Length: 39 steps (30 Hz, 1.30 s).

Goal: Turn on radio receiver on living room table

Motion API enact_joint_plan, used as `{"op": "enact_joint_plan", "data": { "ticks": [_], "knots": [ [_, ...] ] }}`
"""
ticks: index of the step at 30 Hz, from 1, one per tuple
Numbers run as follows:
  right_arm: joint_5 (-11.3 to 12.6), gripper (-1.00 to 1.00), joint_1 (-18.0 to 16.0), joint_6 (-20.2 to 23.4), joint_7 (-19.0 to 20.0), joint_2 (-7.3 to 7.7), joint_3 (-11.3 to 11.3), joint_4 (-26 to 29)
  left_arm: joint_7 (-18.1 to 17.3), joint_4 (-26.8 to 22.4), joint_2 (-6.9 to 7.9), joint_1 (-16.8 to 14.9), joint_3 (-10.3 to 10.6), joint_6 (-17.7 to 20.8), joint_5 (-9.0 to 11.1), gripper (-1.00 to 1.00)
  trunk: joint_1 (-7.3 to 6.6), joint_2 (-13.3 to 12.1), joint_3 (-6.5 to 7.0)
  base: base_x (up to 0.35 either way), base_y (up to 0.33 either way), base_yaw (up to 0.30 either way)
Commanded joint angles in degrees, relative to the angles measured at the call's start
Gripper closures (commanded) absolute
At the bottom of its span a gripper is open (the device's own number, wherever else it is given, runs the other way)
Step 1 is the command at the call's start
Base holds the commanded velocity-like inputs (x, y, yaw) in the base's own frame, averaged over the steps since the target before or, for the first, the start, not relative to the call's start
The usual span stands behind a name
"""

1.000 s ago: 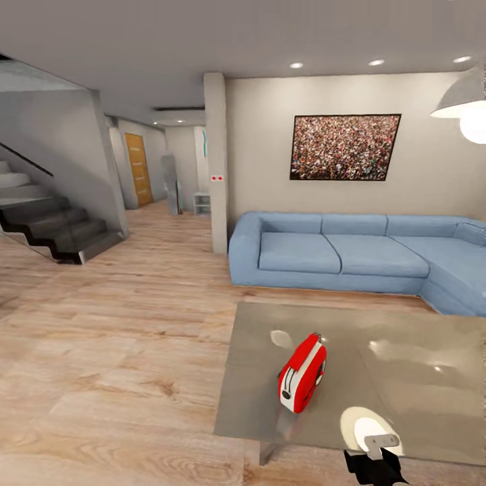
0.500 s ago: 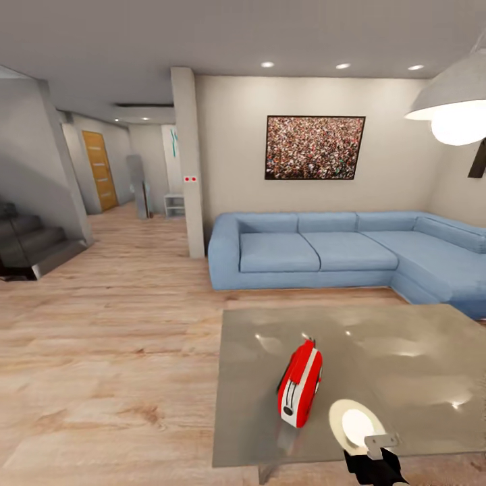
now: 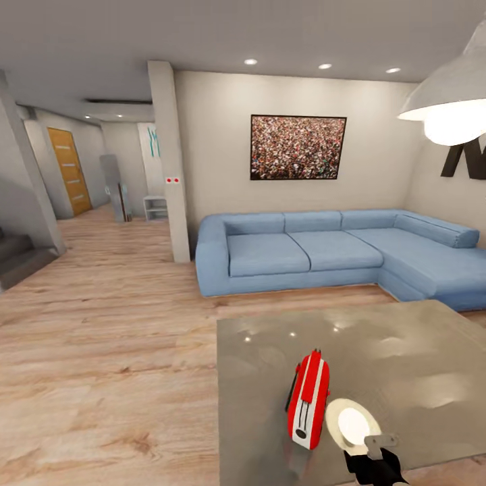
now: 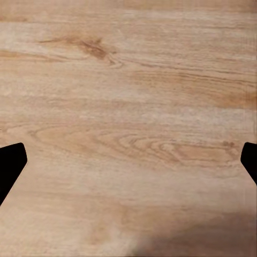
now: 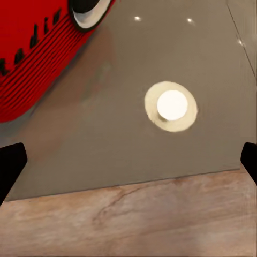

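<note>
My head camera has swung since a second ago: the stairs have nearly left the edge and more of the blue corner sofa [image 3: 337,253] shows. The red radio receiver [image 3: 308,399] stands on edge near the worktop's [image 3: 418,358] front edge, close beside my right pincer [image 3: 375,466]. Both pincers, left [image 4: 128,160] over floor planks, are spread wide.

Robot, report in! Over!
Both grippers open, empty. Right gripper near table edge. Radio receiver on table, untouched. Nothing blocking.
</note>
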<state>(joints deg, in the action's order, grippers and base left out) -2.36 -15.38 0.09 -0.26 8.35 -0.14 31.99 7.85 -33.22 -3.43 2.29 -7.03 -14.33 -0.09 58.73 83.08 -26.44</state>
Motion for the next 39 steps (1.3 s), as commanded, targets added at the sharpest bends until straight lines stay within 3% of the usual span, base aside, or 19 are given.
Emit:
{"op": "enact_joint_plan", "data": {
  "ticks": [1,10,18,28,31,34,39],
  "knots": [
    [0.00,-1.00,0.00,0.00,0.00,0.00,0.00,0.00,-0.01,0.00,0.00,0.00,0.00,0.00,0.00,-1.00,0.00,0.00,0.00,0.214,0.249,-0.007],
    [-0.01,-1.00,0.00,0.00,0.00,0.00,-0.03,0.00,-0.02,0.00,0.00,0.00,0.00,0.00,0.00,-1.00,0.00,0.00,0.00,0.177,0.209,-0.016],
    [0.12,-1.00,0.00,-0.13,-3.16,0.55,-0.12,0.00,-0.03,0.00,-0.08,0.00,0.07,-0.16,0.03,-1.00,0.00,0.00,0.08,0.012,0.014,-0.211],
    [0.05,-1.00,0.00,-1.78,-3.73,0.84,-0.12,0.51,-0.03,0.00,-0.01,0.00,0.02,-0.33,0.15,-1.00,0.00,0.00,0.09,0.000,0.000,-0.021],
    [0.07,-1.00,0.00,-1.36,-3.56,0.94,-0.10,3.28,-0.03,0.00,-0.06,0.00,0.03,-0.33,0.12,-1.00,0.00,0.00,0.09,0.000,0.000,0.000],
    [0.15,-1.00,0.00,1.68,-3.43,0.95,-0.05,7.19,-0.03,0.00,-0.08,0.00,0.07,-0.29,0.13,-1.00,0.00,0.00,0.09,0.000,0.000,0.000],
    [0.51,-1.00,0.00,15.45,-3.06,0.89,-0.11,16.19,-0.03,0.00,-0.15,0.00,0.09,-0.24,0.08,-1.00,0.00,0.00,0.09,0.000,0.000,0.000]
  ]
}}
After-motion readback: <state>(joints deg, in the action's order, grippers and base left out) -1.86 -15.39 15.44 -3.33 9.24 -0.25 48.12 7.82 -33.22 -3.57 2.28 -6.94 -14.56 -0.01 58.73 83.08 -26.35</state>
